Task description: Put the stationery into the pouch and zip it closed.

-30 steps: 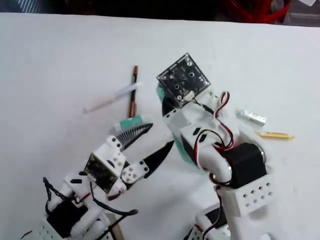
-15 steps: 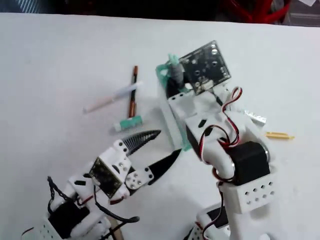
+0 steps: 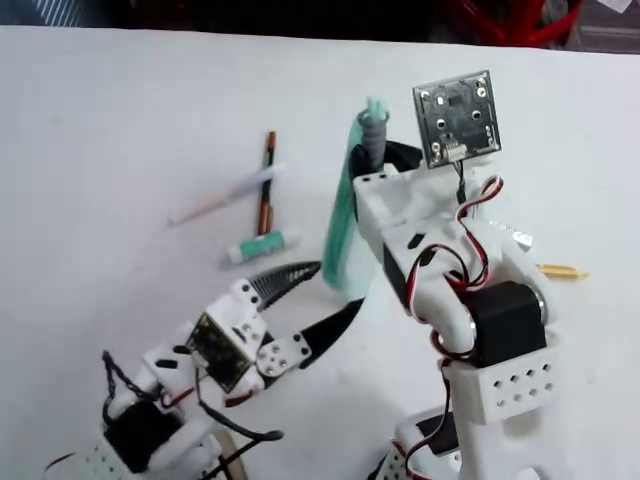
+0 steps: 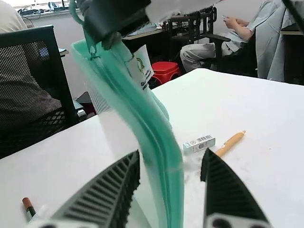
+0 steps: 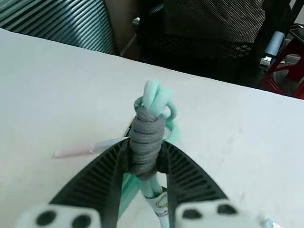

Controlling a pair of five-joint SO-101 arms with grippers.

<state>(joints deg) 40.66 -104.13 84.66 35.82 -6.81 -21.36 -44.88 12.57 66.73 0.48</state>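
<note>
Two sets of jaws meet on one pouch (image 3: 340, 230). The right jaws are pinched shut on the grey cord (image 5: 145, 137) that is wound round the pouch's green strap (image 5: 154, 95); the strap's loop sticks out past the jaw tips. Held by that cord, the pouch hangs upright and slightly bowed above the tabletop (image 3: 120, 120), with its green edge facing the left arm.

The left jaws are spread wide and hold nothing. The lower part of the pouch sits in the gap between them, closer to one jaw than the other. Whether it touches either jaw cannot be told, nor whether its bottom end rests on the tabletop.

All the stationery lies loose on the tabletop, outside the pouch. To the left of the pouch, a white pen (image 3: 225, 195) lies across a brown pencil (image 3: 266, 180), the two crossing near the pen's end. A stubby green and white stick (image 3: 262, 245) lies just beside the pencil's nearer tip, near the left jaws. On the far side of the right arm, to the right of the pouch, a small box (image 4: 198, 144) and a yellow pen (image 4: 230, 142) lie just beside each other, well apart from the other three items.
</note>
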